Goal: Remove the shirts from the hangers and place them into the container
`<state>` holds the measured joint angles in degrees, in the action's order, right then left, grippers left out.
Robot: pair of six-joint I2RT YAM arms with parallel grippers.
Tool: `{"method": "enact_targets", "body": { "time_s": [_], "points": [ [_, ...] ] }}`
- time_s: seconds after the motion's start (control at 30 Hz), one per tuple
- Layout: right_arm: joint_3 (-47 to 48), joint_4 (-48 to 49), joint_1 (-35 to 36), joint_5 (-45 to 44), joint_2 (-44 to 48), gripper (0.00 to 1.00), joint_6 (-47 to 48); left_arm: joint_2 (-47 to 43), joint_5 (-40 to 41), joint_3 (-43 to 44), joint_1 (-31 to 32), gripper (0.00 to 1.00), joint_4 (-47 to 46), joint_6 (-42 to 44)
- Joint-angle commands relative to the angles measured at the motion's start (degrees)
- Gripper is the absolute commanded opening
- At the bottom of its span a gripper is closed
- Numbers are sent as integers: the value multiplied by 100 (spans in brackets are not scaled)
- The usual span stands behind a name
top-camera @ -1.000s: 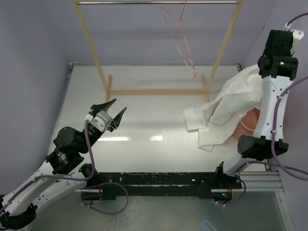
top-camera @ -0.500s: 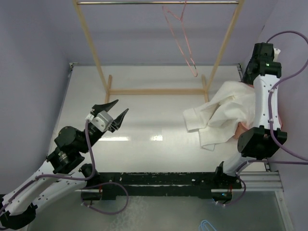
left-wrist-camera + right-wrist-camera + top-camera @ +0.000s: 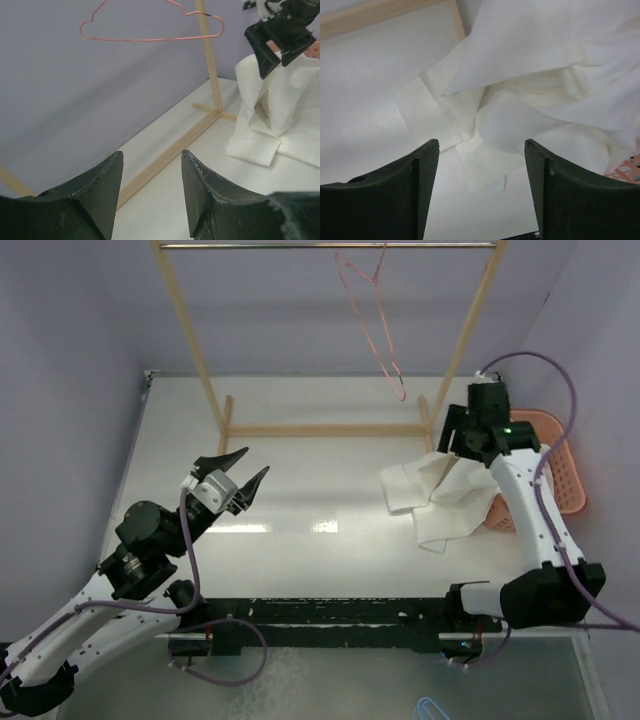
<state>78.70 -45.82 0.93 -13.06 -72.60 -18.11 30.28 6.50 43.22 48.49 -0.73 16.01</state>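
Note:
The white shirt [image 3: 440, 498] lies crumpled on the table, its right part draped over the left rim of the salmon container [image 3: 560, 455]. My right gripper [image 3: 458, 443] hovers just above the cloth, open, with nothing between its fingers. In the right wrist view the gripper [image 3: 481, 142] looks down on the shirt's folds [image 3: 530, 75], with a bit of the container [image 3: 631, 167] at the right edge. The pink hanger [image 3: 375, 325] hangs bare on the rail. My left gripper [image 3: 233, 476] stands open over the table's left half; in its own view it [image 3: 151, 152] faces the hanger [image 3: 150, 30] and the shirt [image 3: 280, 110].
The wooden rack stands across the back of the table, with its metal rail [image 3: 320, 246] on top and its foot bar [image 3: 325, 429] on the table. Its right post [image 3: 470, 330] rises close behind my right gripper. Purple walls close in both sides.
My right gripper opened and let go of the shirt, then swung down and left off the container. The shirt dropped lower onto the rim and table. The left arm stayed put.

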Motion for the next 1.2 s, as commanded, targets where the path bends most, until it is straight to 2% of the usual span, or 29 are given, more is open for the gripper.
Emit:
{"method": "enact_targets", "body": {
  "time_s": [0.0, 0.17, 0.3, 0.57, 0.9, 1.17],
  "points": [
    [-120, -83, 949, -780, -588, 72, -360, 142, -118, 74, -15, 54, -161, -102],
    [-614, 598, 1017, -344, -365, 80, -728, 98, 9, 43, -16, 54, -185, -48],
    [-1078, 829, 1144, -76, -413, 81, -1034, 113, 44, 37, -15, 54, -185, -19],
    [-2042, 1323, 1265, -513, -676, 90, -1687, 149, 79, 28, -19, 54, -187, -6],
    [-2568, 2041, 1190, -448, -1608, 92, -2067, 162, 145, 5, -20, 54, -174, 30],
    [-2916, 2753, 632, 146, -1836, 89, -2018, 180, 179, 6, -18, 54, -181, 44]
  ]
}}
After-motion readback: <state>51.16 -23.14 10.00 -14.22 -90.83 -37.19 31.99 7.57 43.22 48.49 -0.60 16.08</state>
